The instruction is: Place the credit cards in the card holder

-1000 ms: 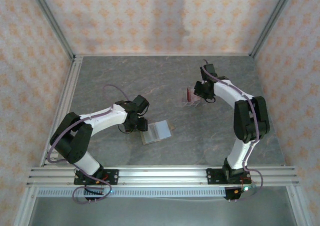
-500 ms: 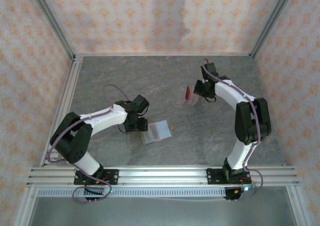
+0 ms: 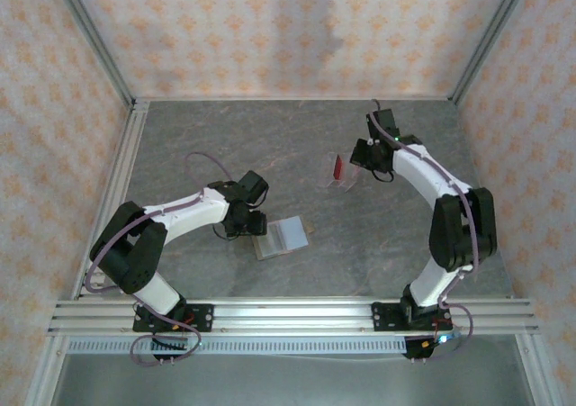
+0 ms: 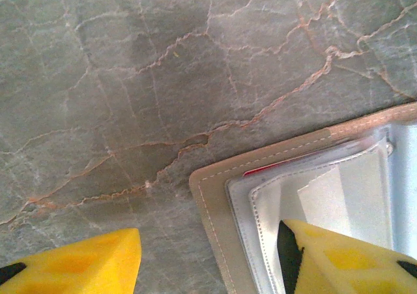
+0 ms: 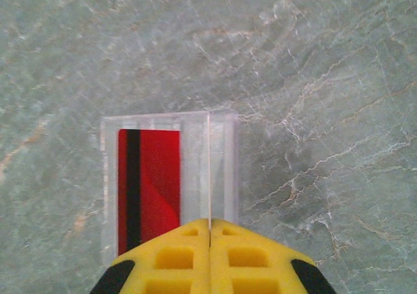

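From above, the left arm bends inward, the left gripper [image 3: 246, 225] at the open card holder [image 3: 283, 237]. The right arm stretches far, the right gripper [image 3: 364, 157] near a clear stand [image 3: 345, 179] holding a red credit card [image 3: 337, 166].

The left wrist view shows its fingers [image 4: 71, 264] spread wide, one over the holder's grey inside.

The right wrist view shows its fingers [image 5: 176, 258] pressed together at the stand.

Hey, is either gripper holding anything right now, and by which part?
Left gripper: open, astride the card holder, holding nothing. Right gripper: shut at the near edge of the clear stand; whether it pinches something thin between its fingertips cannot be told.
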`<state>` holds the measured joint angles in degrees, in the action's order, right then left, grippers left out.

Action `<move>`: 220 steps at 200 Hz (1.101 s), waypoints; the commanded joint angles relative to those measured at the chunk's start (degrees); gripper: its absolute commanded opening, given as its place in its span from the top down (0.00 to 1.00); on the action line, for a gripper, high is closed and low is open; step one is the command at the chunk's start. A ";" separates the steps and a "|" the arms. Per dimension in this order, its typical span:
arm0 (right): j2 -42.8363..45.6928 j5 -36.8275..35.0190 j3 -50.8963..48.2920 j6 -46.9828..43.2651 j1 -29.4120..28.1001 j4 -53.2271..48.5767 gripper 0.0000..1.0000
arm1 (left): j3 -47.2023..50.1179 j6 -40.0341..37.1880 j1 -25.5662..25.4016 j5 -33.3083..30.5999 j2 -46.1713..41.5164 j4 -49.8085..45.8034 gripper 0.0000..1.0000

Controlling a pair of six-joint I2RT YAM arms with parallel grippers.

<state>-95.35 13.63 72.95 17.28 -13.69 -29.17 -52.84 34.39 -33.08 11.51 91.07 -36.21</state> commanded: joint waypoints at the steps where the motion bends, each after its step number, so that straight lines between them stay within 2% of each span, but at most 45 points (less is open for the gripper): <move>1: 4.02 1.40 -0.59 -0.16 -2.28 -0.60 1.00 | 0.11 -0.29 -0.23 -2.79 -0.76 -1.51 0.41; 31: 6.61 5.73 -2.97 -0.93 -8.06 1.74 1.00 | -0.33 -0.94 -0.19 -2.73 -2.21 -1.77 0.41; 71: 8.95 15.58 -12.97 2.30 -14.53 15.57 1.00 | -0.51 -1.22 -0.79 -1.58 0.08 -0.65 0.42; 95: 8.68 18.21 -17.01 3.76 -17.38 21.12 1.00 | -1.71 -1.39 -1.70 -1.67 1.47 -0.67 0.43; 136: 6.58 21.61 -21.84 6.37 -19.69 29.02 1.00 | -3.21 -1.48 -2.76 -2.43 3.68 -0.89 0.43; 220: -0.32 25.95 -25.36 9.24 -22.24 40.44 1.00 | 0.16 -1.27 -3.14 -5.00 4.47 -1.56 0.57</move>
<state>-93.86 37.41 49.25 24.88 -35.64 4.19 -55.00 33.95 -36.01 9.96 95.24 -35.53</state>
